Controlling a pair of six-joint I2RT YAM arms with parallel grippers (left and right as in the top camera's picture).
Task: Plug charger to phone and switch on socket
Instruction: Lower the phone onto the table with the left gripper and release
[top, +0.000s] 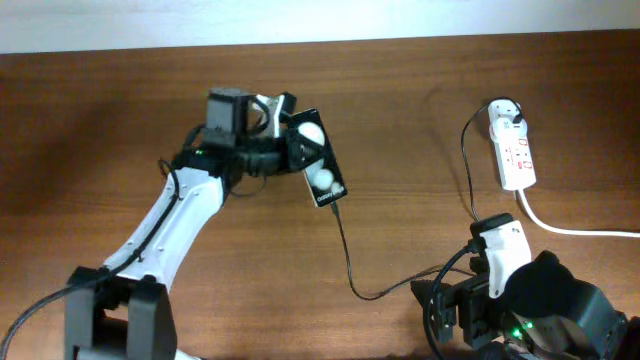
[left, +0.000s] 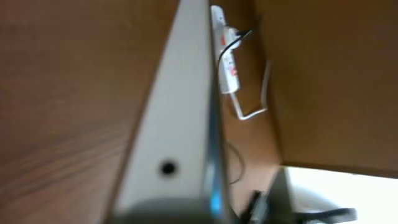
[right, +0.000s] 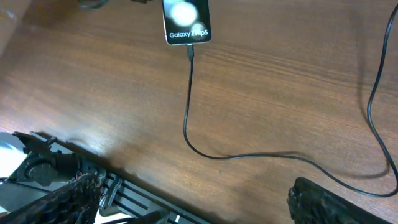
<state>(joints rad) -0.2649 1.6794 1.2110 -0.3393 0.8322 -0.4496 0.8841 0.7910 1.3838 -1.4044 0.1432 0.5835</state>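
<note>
The phone (top: 318, 160), a black slab with two white spots, is held tilted above the table's middle; the right wrist view shows it at the top (right: 185, 22). My left gripper (top: 284, 138) is shut on its upper left edge; in the left wrist view the phone's edge (left: 180, 124) fills the frame, blurred. The charger's black cable (top: 348, 270) has its tip in the phone's lower end (right: 191, 51) and its white plug head (top: 504, 110) in the socket (top: 516, 152), also seen in the left wrist view (left: 227, 59). My right gripper (right: 199, 205) is open and empty near the front edge.
The socket's thick white cord (top: 572, 229) runs off the right side. The black cable loops across the table in front of the right arm (right: 280, 157). The table's far edge meets a pale wall.
</note>
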